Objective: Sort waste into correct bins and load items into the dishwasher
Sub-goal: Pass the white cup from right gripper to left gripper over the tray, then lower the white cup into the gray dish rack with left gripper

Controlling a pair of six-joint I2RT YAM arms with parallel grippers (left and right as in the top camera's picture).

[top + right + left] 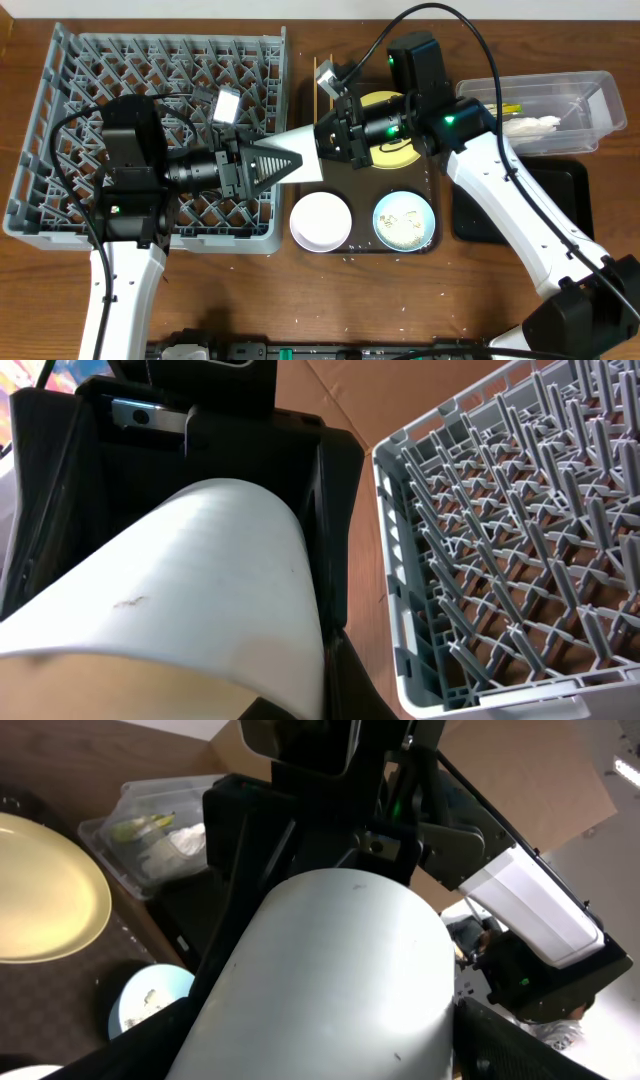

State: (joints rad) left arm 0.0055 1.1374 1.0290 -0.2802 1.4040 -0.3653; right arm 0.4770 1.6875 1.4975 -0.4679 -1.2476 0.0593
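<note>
The small white cup hangs in the air between my two grippers, over the gap between the grey dish rack and the brown serving tray. My left gripper is shut on its left end. My right gripper is shut on its right end. The cup fills the left wrist view and the right wrist view. The yellow plate, white bowl and light blue bowl holding crumbs sit on the serving tray. The chopsticks lie at its back left.
The brown serving tray is right of the rack. The clear tub at back right holds the white napkin and the green-yellow wrapper. The black tray lies in front of it. The rack's near corner shows in the right wrist view.
</note>
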